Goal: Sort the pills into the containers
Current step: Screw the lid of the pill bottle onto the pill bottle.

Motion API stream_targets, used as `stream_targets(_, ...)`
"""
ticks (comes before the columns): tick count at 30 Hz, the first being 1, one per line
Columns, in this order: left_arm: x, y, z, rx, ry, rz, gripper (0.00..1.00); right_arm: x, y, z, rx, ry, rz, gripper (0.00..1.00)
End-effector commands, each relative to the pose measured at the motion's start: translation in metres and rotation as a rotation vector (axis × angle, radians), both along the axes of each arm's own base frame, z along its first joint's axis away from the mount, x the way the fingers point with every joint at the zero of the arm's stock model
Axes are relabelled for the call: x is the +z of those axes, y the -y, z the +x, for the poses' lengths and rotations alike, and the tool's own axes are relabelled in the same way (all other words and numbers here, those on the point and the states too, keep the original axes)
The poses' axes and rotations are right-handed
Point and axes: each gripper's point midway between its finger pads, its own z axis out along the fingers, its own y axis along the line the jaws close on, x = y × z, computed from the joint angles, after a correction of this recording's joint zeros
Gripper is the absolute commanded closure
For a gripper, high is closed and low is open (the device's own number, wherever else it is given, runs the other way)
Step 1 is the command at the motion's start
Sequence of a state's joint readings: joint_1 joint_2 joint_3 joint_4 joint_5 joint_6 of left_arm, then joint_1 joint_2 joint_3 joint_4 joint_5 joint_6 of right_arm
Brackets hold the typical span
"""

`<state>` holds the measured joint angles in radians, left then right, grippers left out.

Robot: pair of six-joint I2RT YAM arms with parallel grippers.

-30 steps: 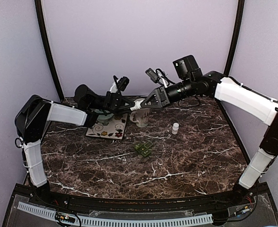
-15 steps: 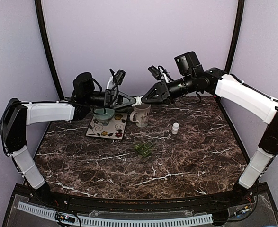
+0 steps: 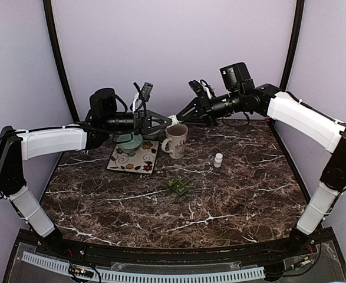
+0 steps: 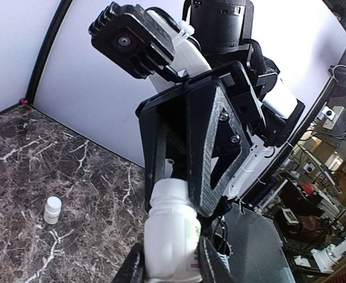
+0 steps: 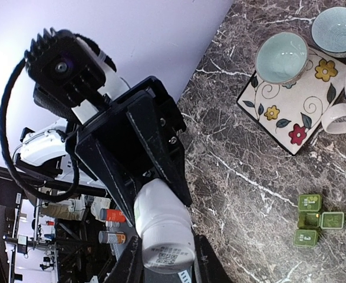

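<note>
Pale lilac walls [image 3: 173, 47] and black corner poles [image 3: 61, 62] enclose a dark, white-veined marble table [image 3: 243, 188]

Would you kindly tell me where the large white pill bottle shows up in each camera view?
Top external: pill bottle at upper centre, just above the mug.
Left wrist: bottom centre.
Right wrist: bottom centre.
Shared landmark: the marble table, in all three.

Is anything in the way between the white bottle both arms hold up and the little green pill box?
Only a beige ceramic mug stands on the marble table between the raised white plastic pill bottle and the green compartmented pill box. Above the mug, nothing visible blocks the way.
</note>
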<state>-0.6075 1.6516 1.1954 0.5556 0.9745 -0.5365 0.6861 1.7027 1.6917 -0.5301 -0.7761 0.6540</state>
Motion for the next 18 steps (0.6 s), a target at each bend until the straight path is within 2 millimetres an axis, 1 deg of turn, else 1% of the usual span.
stream_targets(1,0.0708,0.0269,-0.0555,-0.005,0.285,-0.132,1.00,-0.0221,-0.0446,-0.0245,0.127,-0.069,0.045,1.00)
stream_targets(9,0.0681,0.0253,-0.0477,0.100,0.376,-0.079,1.00,-0.0224,-0.0449,-0.0230,0.129,-0.094,0.046,1.00)
stream_targets(18,0.0631,0.0275,-0.0484,0.180,0.488,-0.004,1.00,-0.0257,-0.0427,-0.0200,0.120,-0.123,0.041,1.00)
